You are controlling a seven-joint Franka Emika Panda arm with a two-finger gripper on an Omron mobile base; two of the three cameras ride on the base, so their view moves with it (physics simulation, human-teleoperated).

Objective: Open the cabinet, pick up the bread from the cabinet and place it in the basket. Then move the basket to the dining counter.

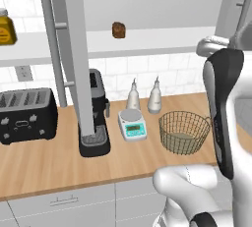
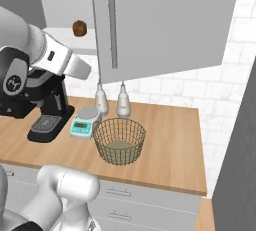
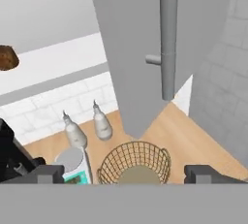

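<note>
Hand view, left to right. The bread (image 3: pixel 7 57) is sitting at nine o'clock on the pale shelf (image 3: pixel 58 60) of the cabinet (image 3: pixel 140 48), whose open door with its long bar handle (image 3: pixel 168 34) is hanging at twelve o'clock. Two bottles (image 3: pixel 101 123) and a kitchen scale (image 3: pixel 72 162) are standing on the bench (image 3: pixel 179 131) below, and the basket (image 3: pixel 136 162) is resting at six o'clock. The gripper (image 3: pixel 125 173) is standing with its fingertips wide apart, one at seven and one at five o'clock, clasping nothing.

Left base view: the bread (image 1: pixel 118 29) is lying at twelve o'clock; the basket (image 1: pixel 184 131) is sitting at four o'clock.

Handling, as judged: the bread is looking light, slightly yielding and rough-crusted, so it should be taking a gentle pinch across its middle without slipping. The wire basket is looking stiff but light; its rim seems the natural hold.
</note>
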